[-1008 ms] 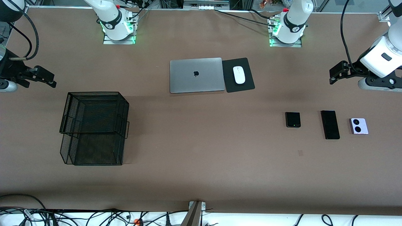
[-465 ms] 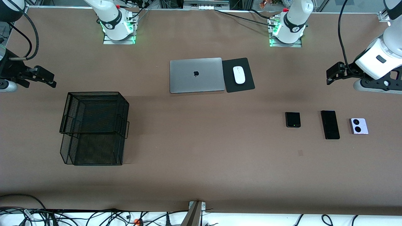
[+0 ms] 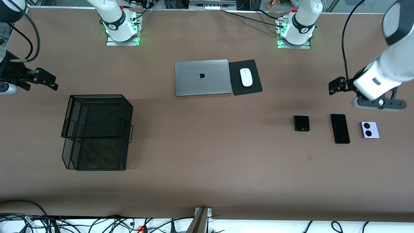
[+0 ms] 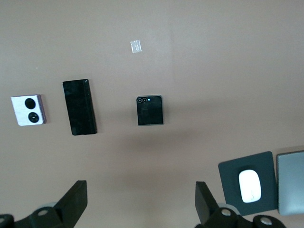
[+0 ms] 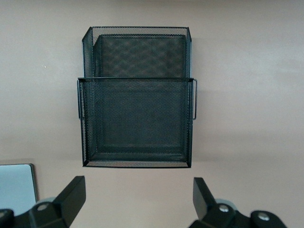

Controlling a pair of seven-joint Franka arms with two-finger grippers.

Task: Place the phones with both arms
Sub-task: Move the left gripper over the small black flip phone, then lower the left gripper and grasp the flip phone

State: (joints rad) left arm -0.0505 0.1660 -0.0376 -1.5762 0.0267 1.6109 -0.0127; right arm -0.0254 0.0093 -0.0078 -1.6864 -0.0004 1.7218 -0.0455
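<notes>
The left pincer (image 3: 334,87) is up in the air over bare tabletop (image 3: 207,161) at the left arm's end. Its two fingers (image 4: 73,204) stand wide apart, and nothing is between them. The three phones lie flat in a row on the tabletop close to it, nearer to the front camera than the spot under the pincer. The small squarish black phone (image 3: 301,123) is the one closest to the middle of the tabletop. The long slim black phone (image 3: 340,128) is beside it, toward the left arm's end. The pale lilac phone (image 3: 369,130), with two black circles on it, is last in the row. The phones do not touch each other.

The right pincer (image 3: 48,81) waits in the air at the right arm's end, fully open and with nothing in it. A black wire mesh basket (image 3: 97,132) stands on the tabletop near it.

Between the two arm bases a closed silver laptop (image 3: 202,77) lies, and just beside it a white mouse (image 3: 246,77) rests on a black mouse pad (image 3: 254,89).
</notes>
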